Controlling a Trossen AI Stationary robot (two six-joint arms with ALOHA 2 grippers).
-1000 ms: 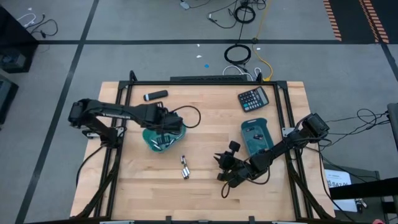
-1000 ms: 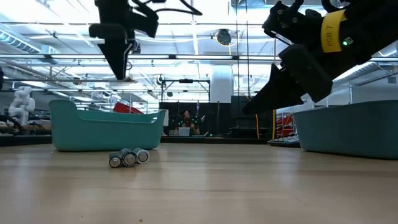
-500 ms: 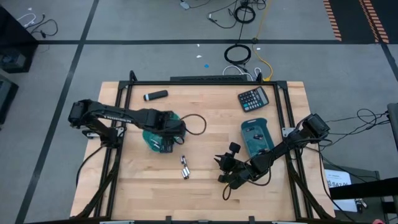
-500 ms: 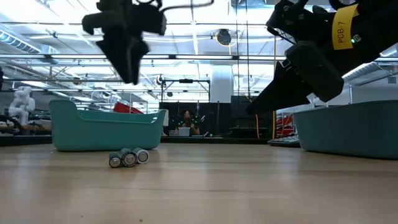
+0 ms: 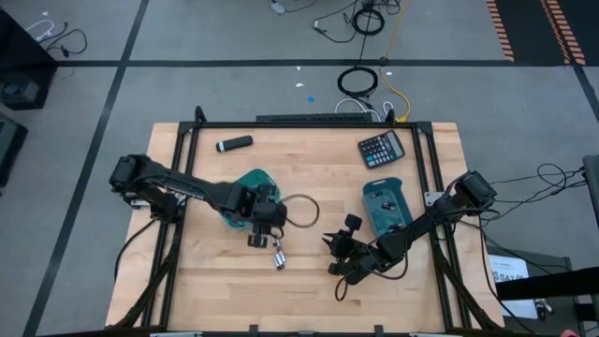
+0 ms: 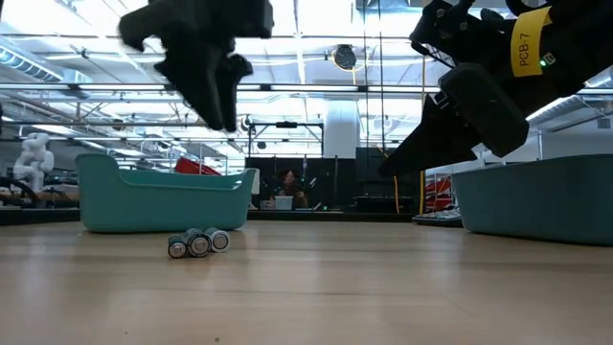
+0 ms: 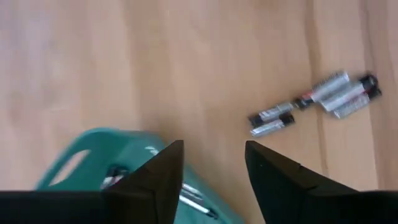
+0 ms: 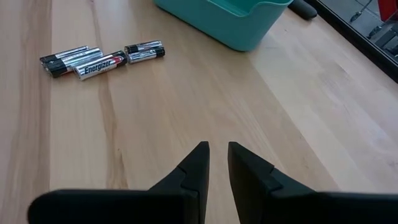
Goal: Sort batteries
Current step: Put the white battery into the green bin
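A small cluster of batteries (image 5: pixel 278 253) lies on its side on the bare wood between the two arms, also seen as batteries (image 7: pixel 317 102), batteries (image 8: pixel 99 59) and batteries (image 6: pixel 198 242). My left gripper (image 5: pixel 260 234) hangs open above the table, just past the near right edge of the left teal bin (image 5: pixel 245 190), a short way from the cluster. In the left wrist view more batteries (image 7: pixel 186 199) lie inside that bin. My right gripper (image 8: pixel 216 149) hovers to the right of the cluster, its fingers a narrow gap apart, holding nothing.
A second teal bin (image 5: pixel 384 206) stands to the right, beside my right arm. A calculator (image 5: pixel 382 148) and a black marker-like cylinder (image 5: pixel 234 143) lie near the far edge. Bare wood stretches along the near edge.
My left gripper has swung from above the left teal bin toward the table's near right, toward the batteries on the wood, and now hangs past the bin's edge. The batteries on the table have not moved.
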